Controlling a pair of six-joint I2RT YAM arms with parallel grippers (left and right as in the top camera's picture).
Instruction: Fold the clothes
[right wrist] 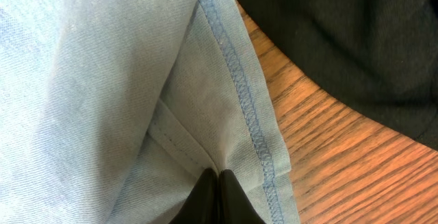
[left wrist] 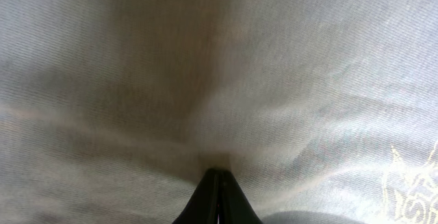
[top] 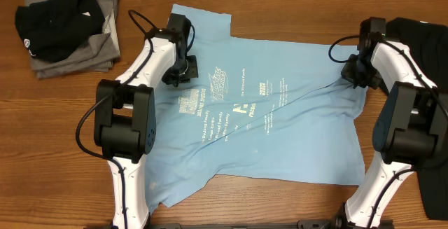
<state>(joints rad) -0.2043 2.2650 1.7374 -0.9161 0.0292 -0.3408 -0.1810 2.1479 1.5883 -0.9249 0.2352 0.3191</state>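
A light-blue T-shirt (top: 266, 131) with white printed lettering lies spread across the middle of the table. My left gripper (top: 178, 71) is down on its upper left part, near a sleeve. In the left wrist view the fingers (left wrist: 217, 176) are shut, and creases in the cloth (left wrist: 205, 80) run to their tips. My right gripper (top: 353, 71) is at the shirt's right edge. Its jaws (right wrist: 219, 175) are shut on a fold of the blue fabric (right wrist: 102, 80) just inside the stitched hem. A plain black T-shirt (top: 423, 36) lies at the far right, partly under the right arm.
A pile of grey and black clothes (top: 66, 22) sits at the back left corner. The black T-shirt (right wrist: 342, 32) lies close beside the blue hem, with a strip of bare wooden table (right wrist: 328, 155) between them. Both arm bases stand at the front edge.
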